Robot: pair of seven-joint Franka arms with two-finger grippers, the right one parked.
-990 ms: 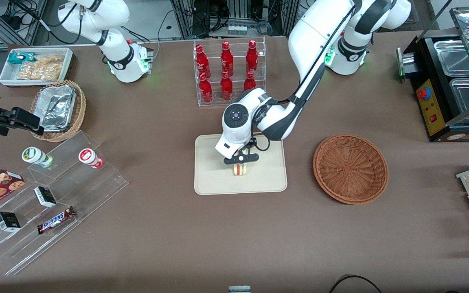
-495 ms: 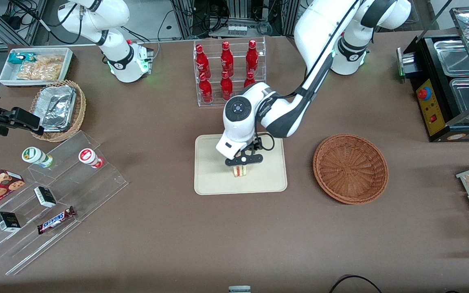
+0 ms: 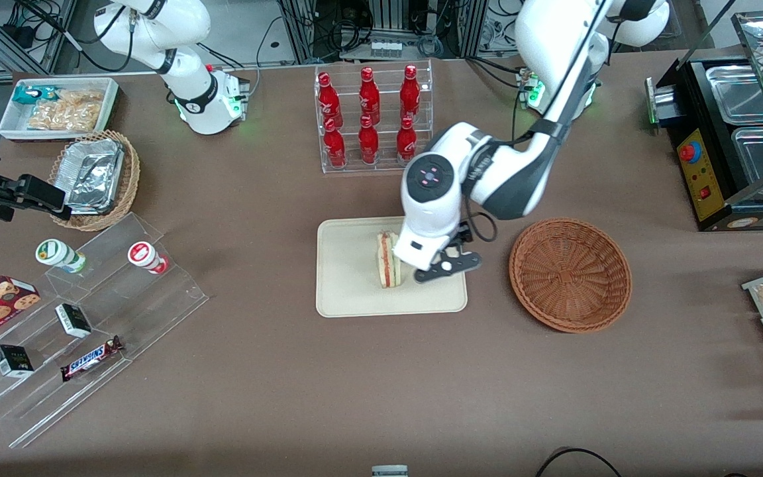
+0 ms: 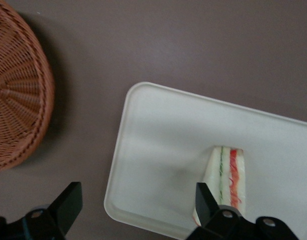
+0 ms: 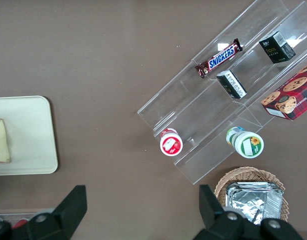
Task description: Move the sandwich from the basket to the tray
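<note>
surface: brown table; landmark = tray, beige, near the table's middle.
sandwich: on the tray, lying on its own, nothing gripping it. Standing on edge, filling stripes up. Long axis runs from the front camera toward the bottle rack; red and green stripes run along that same line. Which end is the wedge's point: can't tell from the front view.
sandwich, wrist view: pale wedge on the tray, green stripe beside red stripe, near end cut off by a finger.
sandwich, right wrist view: only part shows at the frame edge, stripes not visible, tray also cut off.
gripper: above the tray's edge on the basket side, just beside the sandwich, not touching it.
fingers: spread wide, nothing between them; the tray corner and bare table show in the gap. Bases run out of frame.
basket: round reddish-brown wicker, beside the tray toward the working arm's end, apart from it, no contents seen. In wrist view only part of it is in frame.
hidden: arm's wrist housing covers the tray's strip next to the sandwich in the front view.
</note>
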